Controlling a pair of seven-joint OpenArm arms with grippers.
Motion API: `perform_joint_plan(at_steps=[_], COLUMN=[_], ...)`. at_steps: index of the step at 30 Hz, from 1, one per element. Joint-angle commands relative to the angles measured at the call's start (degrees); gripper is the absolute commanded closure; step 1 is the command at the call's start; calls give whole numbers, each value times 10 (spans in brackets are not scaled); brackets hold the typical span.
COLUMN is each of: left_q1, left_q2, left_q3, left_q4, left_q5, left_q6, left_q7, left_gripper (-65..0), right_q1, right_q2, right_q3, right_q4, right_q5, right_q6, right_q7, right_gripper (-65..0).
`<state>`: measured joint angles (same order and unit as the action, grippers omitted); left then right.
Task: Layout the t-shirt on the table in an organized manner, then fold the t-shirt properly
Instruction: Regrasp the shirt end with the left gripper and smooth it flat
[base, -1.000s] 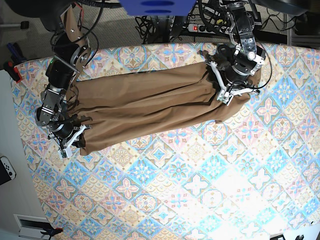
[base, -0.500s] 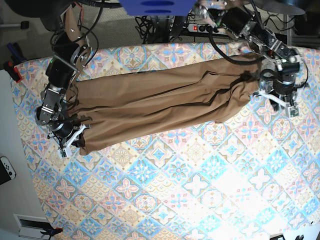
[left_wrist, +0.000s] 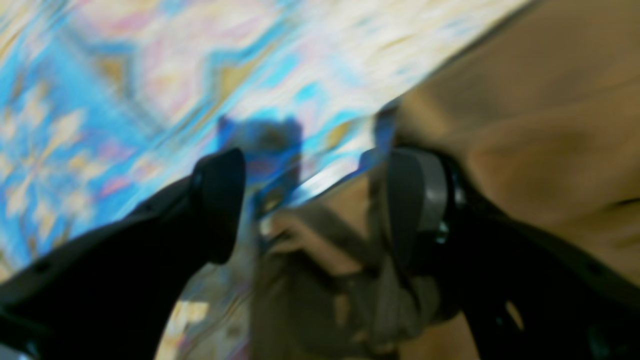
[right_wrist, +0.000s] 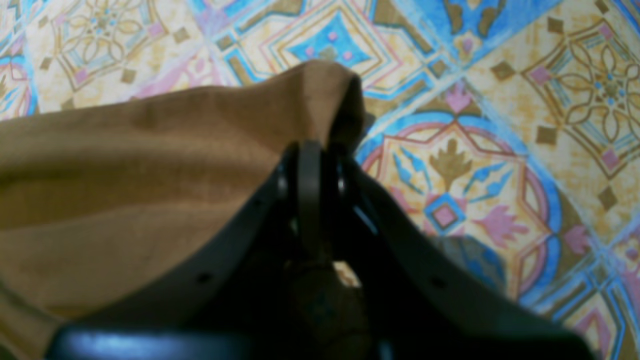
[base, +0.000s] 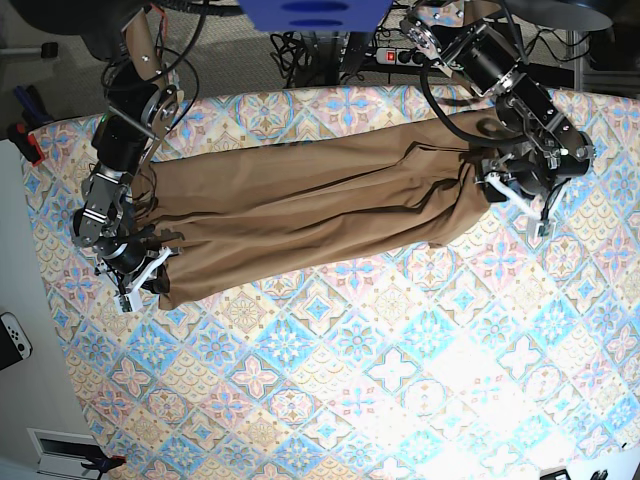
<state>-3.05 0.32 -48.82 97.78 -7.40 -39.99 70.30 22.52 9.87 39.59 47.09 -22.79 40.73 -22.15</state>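
Comparing this moment with the two earlier base views, the main change is at the left gripper (base: 518, 203). A second ago it sat over the shirt's (base: 310, 210) end nearer the table's middle; half a second ago it had moved out to the right past that end, the cloth staying where it was. Now its jaws stand wide apart in the left wrist view, with blurred tan cloth lying loose between and beside them, so it appears to hold nothing. The arm has also drawn back a little over the cloth's end.

The right gripper (right_wrist: 310, 165) shows no change: jaws narrow and clamped on a corner of the shirt, at the opposite end, the cloth peaked up at the pinch.

The shirt lies along the rear half of the table (base: 400, 380), stretched into a long band between the two arms, with lengthwise creases and a dark fold line through its middle.

Judgement: the lengthwise stretch looks complete, but the shirt remains bunched across its width. Spreading is unfinished; folding has not begun.
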Motion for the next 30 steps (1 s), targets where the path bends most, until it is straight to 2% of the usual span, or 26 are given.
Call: perform_joint_plan(at_steps=[1, 10, 14, 19, 22, 30], left_q1=[-7, -50, -54, -54, -66, -80], left_q2=[-7, -24, -51, -72, -68, -71], left_q3=[1, 0, 0, 1, 5, 120], left_q4=[9, 9, 10, 6, -17, -115], left_q5=[-13, -41, -42, -97, -104, -104], left_q6=[0, 0, 0, 0, 0, 0], left_q7=[-7, -4, -6, -5, -7, -7], left_gripper=[-432, -431, -431, -431, -431, -431], right_q1=[-1, -1, -1, -1, -1, -1], right_q2=[9, 9, 9, 10, 10, 10], right_q3=[-1, -1, -1, -1, -2, -2], right_q4=[1, 1, 1, 1, 1, 1], right_q5=[-32, -32, -32, -32, -32, -32], right_q6=[-7, -7, -7, -7, -7, -7], right_q7=[-39, -40, -41, -41, -41, -42], right_gripper=[0, 0, 0, 0, 0, 0])
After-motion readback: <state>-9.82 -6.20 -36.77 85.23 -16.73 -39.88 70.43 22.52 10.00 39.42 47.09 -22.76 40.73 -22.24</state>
